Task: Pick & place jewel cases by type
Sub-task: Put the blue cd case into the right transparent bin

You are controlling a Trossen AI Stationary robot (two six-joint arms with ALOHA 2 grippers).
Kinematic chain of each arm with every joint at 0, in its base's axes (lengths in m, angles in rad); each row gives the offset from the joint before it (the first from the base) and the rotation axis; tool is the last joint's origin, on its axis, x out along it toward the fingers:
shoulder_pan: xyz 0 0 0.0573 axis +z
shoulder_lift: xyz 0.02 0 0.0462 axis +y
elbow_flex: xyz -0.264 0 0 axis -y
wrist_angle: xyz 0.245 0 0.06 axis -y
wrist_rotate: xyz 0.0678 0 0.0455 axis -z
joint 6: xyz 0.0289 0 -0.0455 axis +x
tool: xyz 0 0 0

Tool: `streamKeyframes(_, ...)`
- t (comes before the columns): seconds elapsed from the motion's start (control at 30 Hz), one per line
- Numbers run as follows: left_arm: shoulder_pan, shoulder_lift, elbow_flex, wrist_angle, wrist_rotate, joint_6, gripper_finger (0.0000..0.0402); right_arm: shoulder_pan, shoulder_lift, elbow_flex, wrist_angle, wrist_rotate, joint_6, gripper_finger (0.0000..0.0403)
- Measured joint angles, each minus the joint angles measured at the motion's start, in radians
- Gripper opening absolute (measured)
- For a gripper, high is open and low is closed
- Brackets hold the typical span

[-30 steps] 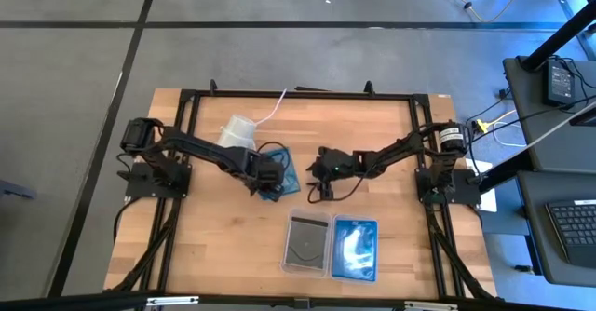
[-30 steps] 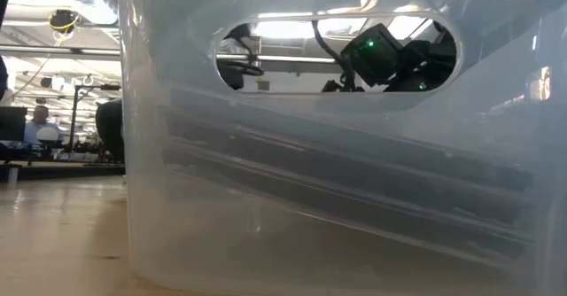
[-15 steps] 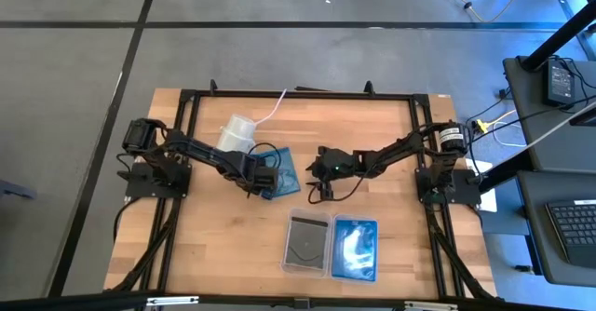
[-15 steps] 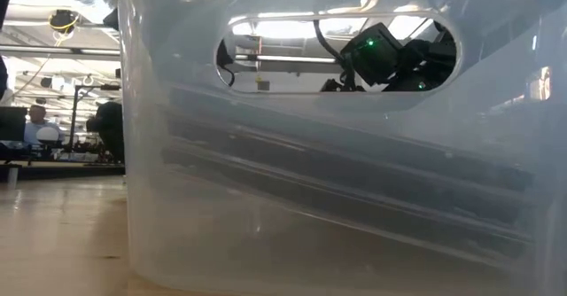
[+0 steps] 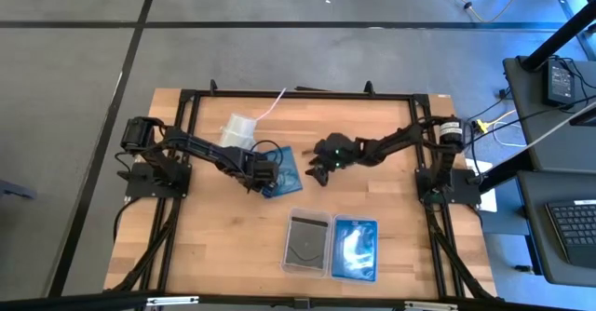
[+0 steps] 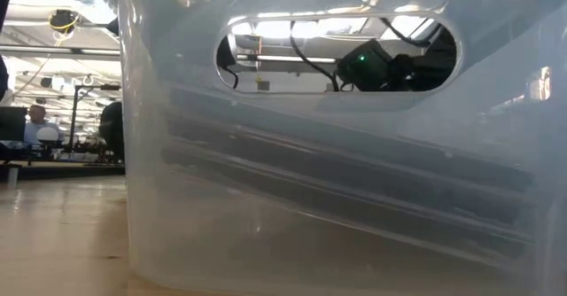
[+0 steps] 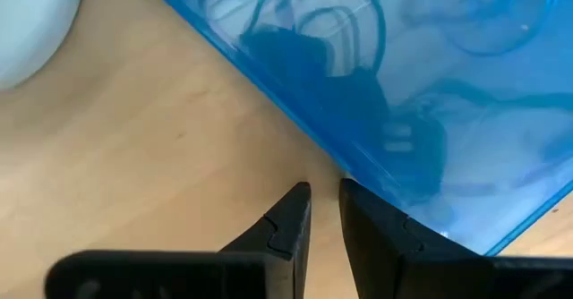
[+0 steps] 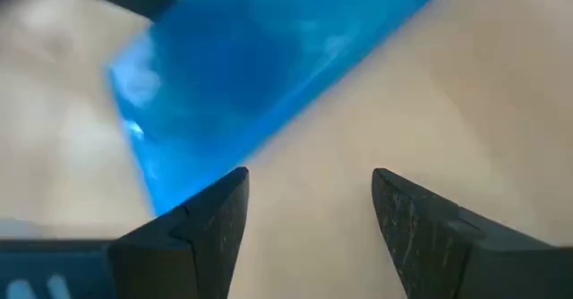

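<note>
As the right gripper has shifted toward the blue jewel case, fingers apart, the left gripper has narrowed at its edge; grip unconfirmed.

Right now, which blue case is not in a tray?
The translucent blue square plastic case between both hands lies on bare wood; the other blue case sits inside a tray.

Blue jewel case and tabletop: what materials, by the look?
Blue jewel case: likely rigid translucent plastic with a glossy finish; reflections show on it and dark shapes show through. Tabletop: looks like pale wood in jointed strips, matte finish; grain lines are visible.
</note>
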State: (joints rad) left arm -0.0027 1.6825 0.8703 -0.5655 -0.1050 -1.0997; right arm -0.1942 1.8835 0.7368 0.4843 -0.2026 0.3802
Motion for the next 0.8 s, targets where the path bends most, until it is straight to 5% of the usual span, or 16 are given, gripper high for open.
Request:
streamKeyframes(0.13, 0.002, 0.001, -0.001, 0.017, -0.01, 0.064, 0.006, -0.049, 0.0, 0.0, 0.0, -0.112, 0.121, 0.024)
streamKeyframes(0.63, 0.004, 0.027, -0.002, 0.107, -0.079, 0.238, 0.006, -0.005, 0.112, 0.247, -0.3, -0.108, 0.167, 0.0207)
streamKeyframes(0.8, 0.004, 0.042, 0.0, 0.114, -0.088, 0.291, 0.006, -0.009, 0.115, 0.253, -0.261, -0.2, 0.224, 0.02)
